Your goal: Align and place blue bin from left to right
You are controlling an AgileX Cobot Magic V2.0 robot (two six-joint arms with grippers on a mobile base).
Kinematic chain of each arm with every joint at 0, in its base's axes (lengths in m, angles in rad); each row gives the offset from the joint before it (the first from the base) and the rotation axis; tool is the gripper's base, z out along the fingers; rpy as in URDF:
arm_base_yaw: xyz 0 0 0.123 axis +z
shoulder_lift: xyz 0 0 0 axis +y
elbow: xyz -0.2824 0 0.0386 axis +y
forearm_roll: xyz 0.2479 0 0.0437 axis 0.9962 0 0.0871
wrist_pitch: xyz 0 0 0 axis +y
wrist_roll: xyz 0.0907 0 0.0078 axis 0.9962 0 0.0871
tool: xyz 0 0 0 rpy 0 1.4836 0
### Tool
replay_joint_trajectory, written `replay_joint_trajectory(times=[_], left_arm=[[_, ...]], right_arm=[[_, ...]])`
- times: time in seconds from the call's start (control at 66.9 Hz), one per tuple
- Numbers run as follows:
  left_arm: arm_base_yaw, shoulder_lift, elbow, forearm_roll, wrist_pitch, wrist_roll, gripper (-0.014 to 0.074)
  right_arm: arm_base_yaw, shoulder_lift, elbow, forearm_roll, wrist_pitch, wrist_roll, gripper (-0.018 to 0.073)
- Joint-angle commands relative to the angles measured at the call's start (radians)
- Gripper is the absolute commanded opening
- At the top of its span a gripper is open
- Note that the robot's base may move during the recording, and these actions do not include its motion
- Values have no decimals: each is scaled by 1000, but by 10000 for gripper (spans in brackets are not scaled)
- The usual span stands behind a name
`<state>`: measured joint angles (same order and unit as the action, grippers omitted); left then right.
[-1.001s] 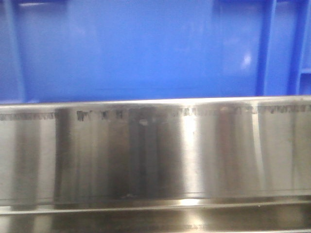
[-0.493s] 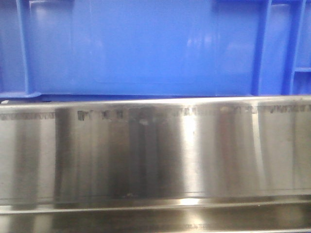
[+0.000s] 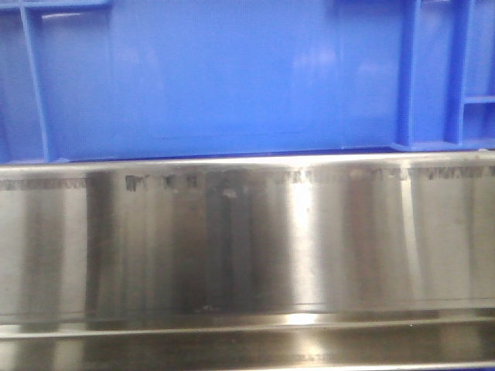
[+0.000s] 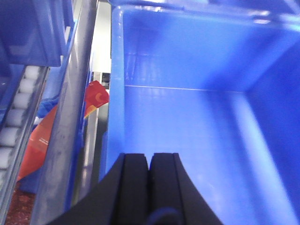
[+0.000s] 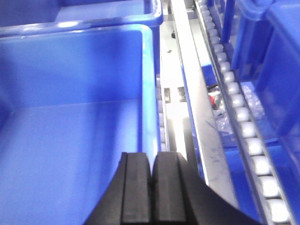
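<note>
One bin [image 3: 232, 77], bright blue plastic, fills the upper part of the front view from edge to edge. Side wall smooth and glossy; vertical ribs near the left and right corners. Its lower edge sits just behind a brushed steel rail [image 3: 247, 247], which spans the lower half of that view.

Left wrist view: bin [image 4: 187, 131] seen from above, interior bare, floor and far wall visible. Left gripper [image 4: 150, 173], black, fingers pressed together over the bin's near-left wall; whether the wall's rim is clamped between them I cannot tell. Beside the bin's left wall: a steel post [image 4: 70, 117], a roller track [image 4: 18, 117] with white rollers, an orange-red packet [image 4: 89, 101] lying below the level of the rim, and a further blue crate [image 4: 33, 28] at upper left.

Right wrist view: bin [image 5: 70, 117] again from above, interior bare. Right gripper [image 5: 152, 173], black, fingers likewise closed together at the bin's near-right wall; a grip on the rim cannot be confirmed. To the right of the bin: a steel frame [image 5: 187, 93], a line of white rollers [image 5: 239, 103], more blue crates [image 5: 272, 56] on the far side, and another crate [image 5: 93, 11] behind the bin.
</note>
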<state>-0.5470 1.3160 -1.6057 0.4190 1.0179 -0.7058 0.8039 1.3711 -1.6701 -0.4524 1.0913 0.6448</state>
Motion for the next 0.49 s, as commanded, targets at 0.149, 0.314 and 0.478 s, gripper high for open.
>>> replay_joint_trajectory(times=[0.149, 0.314, 0.478], left_arm=[[-29, -176, 193, 9, -196, -4, -111], [-29, -315, 427, 9, -450, -4, -111], [-29, -446, 625, 5, -675, -4, -111]], right_arm=[[27, -178, 162, -16, -164, -16, -70], [27, -342, 390, -16, -382, -44, -70], [27, -500, 592, -18, -552, -64, -70]])
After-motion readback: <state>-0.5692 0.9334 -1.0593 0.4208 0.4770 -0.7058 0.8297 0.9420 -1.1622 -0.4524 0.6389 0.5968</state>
